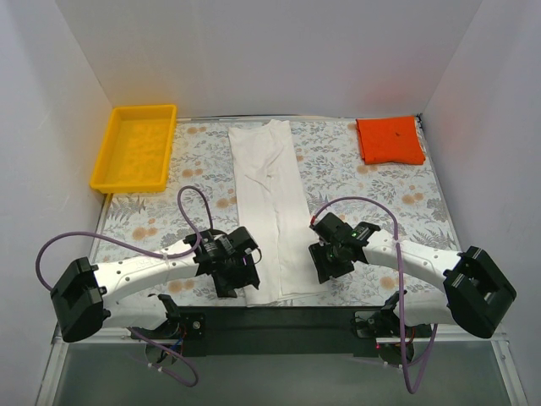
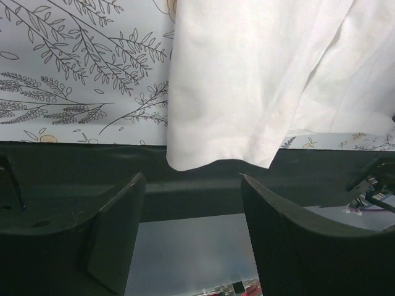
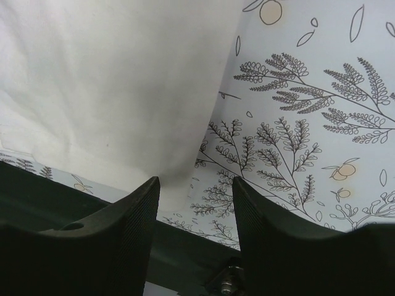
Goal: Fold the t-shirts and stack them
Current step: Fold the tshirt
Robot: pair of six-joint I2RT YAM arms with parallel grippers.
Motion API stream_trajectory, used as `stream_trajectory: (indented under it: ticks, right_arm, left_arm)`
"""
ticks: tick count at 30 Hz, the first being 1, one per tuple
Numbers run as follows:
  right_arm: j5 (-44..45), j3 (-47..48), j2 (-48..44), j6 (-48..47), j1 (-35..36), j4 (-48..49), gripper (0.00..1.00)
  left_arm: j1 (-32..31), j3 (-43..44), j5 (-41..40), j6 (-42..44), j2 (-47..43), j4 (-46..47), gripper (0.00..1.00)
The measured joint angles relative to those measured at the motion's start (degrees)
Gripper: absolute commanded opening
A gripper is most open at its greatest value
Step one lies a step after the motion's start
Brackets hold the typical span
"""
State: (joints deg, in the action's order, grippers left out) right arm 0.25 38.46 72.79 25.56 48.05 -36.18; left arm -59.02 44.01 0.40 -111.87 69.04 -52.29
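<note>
Flanking white t-shirt (image 1: 266,203) near hem: left gripper (image 2: 192,180), right gripper (image 3: 195,184), jaws apart.

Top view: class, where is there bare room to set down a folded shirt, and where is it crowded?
Free: floral cloth between yellow tray and white shirt, and between white shirt and orange shirt. Crowded: the near edge, where the left gripper and right gripper flank the white shirt's end.

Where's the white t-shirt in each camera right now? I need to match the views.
Top external: white t-shirt, a long strip down the middle.
Left wrist: shirt fills the upper right.
Right wrist: shirt fills the upper left.
Shared landmark: floral tablecloth beside it.
</note>
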Motion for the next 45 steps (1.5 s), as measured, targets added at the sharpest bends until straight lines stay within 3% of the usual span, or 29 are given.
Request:
stream_trajectory:
  ticks: [17,27,31,36,37,39,45]
  right_arm:
    - [-3.0,-2.3,0.0,1.7,0.0,0.9,0.46]
    - [-5.8,-3.0,-0.1,2.6,-0.2,2.2,0.42]
    - [-7.1,-3.5,-0.1,3.0,-0.3,2.7,0.34]
    - [-9.2,-4.5,0.1,2.6,-0.4,3.7,0.04]
    - [-9.6,-4.7,0.1,2.6,-0.4,3.9,0.01]
    - [-10.1,-4.9,0.1,2.7,-0.4,4.1,0.01]
    - [-13.3,-5.7,-0.9,1.7,-0.3,2.6,0.01]
  left_arm:
    - [-0.4,-2.5,-1.2,-0.2,10.8,8.5,0.47]
    - [-2.5,-1.7,-0.6,-0.2,13.4,9.0,0.42]
    - [-3.6,-1.0,-0.2,-0.2,14.5,8.8,0.32]
    - [-4.1,-1.0,0.2,-0.3,14.8,8.8,0.15]
    - [-4.2,-1.0,0.2,-0.4,14.8,9.1,0.06]
    - [-4.2,-1.0,0.5,-0.1,14.8,9.3,0.0]
    - [-5.0,-0.8,3.9,1.9,14.8,8.3,0.0]
